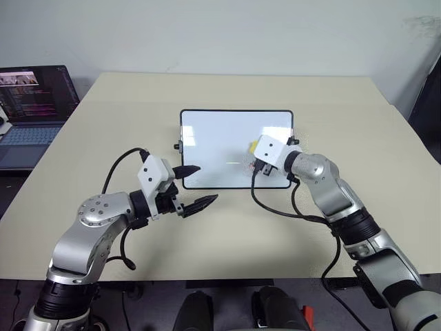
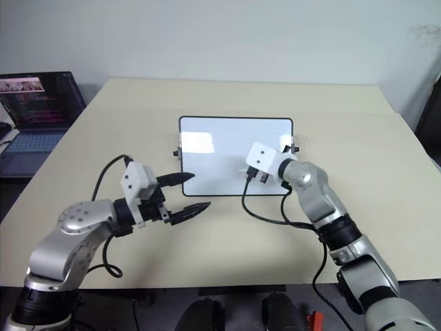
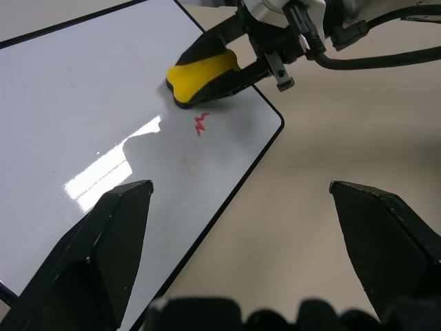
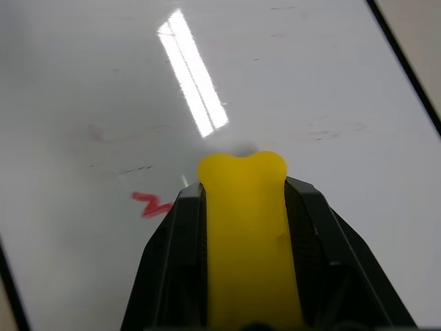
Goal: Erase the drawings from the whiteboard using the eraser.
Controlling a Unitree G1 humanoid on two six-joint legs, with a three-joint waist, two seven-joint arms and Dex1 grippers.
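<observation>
Eraser [image 4: 244, 234], a soft, light yellow sponge that looks squeezed at its waist, sits clenched between the right gripper [image 4: 242, 181] jaws on the whiteboard [image 3: 83, 103], 1 red squiggle [image 4: 151, 203] just beside them, while the left gripper [image 1: 195, 186] hangs released nearby.

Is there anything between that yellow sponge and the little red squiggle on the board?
Yes: the left wrist view shows a black finger of the right gripper between the eraser and the red squiggle.
</observation>
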